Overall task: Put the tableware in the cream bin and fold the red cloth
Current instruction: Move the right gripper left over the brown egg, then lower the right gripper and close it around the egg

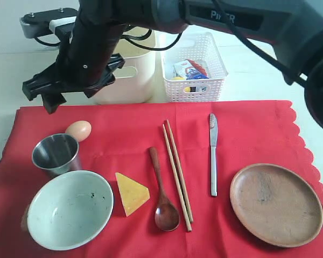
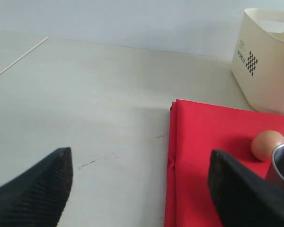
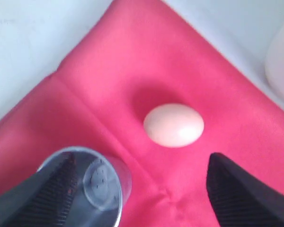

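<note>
Arms first: the right arm [image 1: 215, 16] reaches in from the upper right of the exterior view and runs all the way across to the left side, with the wrist tipped down. That puts the right gripper [image 3: 142, 189] above the far left part of the red cloth [image 1: 124, 123]. Its fingers are spread wide with nothing pinched. From its wrist camera, the egg [image 1: 78, 130] and the steel cup [image 1: 55, 153] sit on the cloth below the gap.

The left gripper [image 2: 141, 158] is spread wide too and holds nothing. It's well above the bare table [image 2: 109, 94], off to the left of the cloth, and faces the bare table and the cloth's left edge, with the egg and cup off to the right. None of the left arm [image 1: 48, 24] shows in the exterior view.

The cloth lies flat and unfolded with all the tableware on it:
- The cup is near the left edge, with the egg just beside it on the far side.
- The pale speckled bowl [image 1: 70, 208] is at the near left corner.
- The cheese wedge [image 1: 131, 192] is just beside the bowl.
- The dark wooden spoon [image 1: 162, 193], wooden chopsticks [image 1: 177, 172] and silver table knife [image 1: 213, 156] lie side by side in the middle, running far to near.
- The round brown plate [image 1: 275, 204] is at the near right corner.

The cream bin [image 1: 142, 80] stands on the table just past the cloth's far edge, partly behind the right arm. The white lattice basket [image 1: 196, 86] is just beside it, with a milk carton [image 1: 189, 69] inside.
</note>
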`<state>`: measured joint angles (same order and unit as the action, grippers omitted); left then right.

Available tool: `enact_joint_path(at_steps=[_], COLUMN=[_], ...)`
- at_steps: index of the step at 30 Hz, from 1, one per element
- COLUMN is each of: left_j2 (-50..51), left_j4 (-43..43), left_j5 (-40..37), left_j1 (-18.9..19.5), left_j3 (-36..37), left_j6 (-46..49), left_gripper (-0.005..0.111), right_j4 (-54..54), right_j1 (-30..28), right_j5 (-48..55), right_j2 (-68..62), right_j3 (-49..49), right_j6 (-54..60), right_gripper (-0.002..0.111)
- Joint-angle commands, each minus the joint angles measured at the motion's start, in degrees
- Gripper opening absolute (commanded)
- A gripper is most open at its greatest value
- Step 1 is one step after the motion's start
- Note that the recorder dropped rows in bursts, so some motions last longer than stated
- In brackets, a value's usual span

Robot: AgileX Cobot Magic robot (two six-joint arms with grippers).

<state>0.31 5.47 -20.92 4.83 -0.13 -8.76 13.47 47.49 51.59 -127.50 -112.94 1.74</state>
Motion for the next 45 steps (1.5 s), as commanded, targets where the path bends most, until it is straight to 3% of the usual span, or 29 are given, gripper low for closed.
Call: enact_joint_path(at_steps=[1,11,20,29,36,45], left_j2=[-0.3,-0.3,-0.3,-0.3,-0.3,-0.3], left_j4=[-0.1,-0.1,-0.1,-0.1,-0.1,-0.1], left_j5=[0.6,0.6,0.6,0.6,0.6,0.6], left_j1=[-0.2,-0.2,-0.2,-0.2,-0.2,-0.2], left_j3=[0.1,0.1,0.1,0.1,0.1,0.1], left_j6=[-0.2,-0.2,-0.2,-0.2,-0.2,-0.2], left_gripper=[0.075,0.075,0.075,0.075,0.075,0.075], right_j4=[-0.7,-1.1,-9.4,-9.0,-9.0,-8.6], right_j1=[0.5,1.1,1.1,1.1,1.1,2.7], right_j5=[-5.8,-9.3,-9.7,-13.0,-13.6,-12.8], right_j2=[0.7,-2.4,-5.2,-8.0,-9.8,-12.0], right_j3=[-0.1,-0.1,-0.1,-0.1,-0.1,-0.1], right_j6=[-1.7,-2.0,-9.3,-10.9,-10.9,-10.8], right_gripper=[0.073,0.079,0.079,0.079,0.09,0.09])
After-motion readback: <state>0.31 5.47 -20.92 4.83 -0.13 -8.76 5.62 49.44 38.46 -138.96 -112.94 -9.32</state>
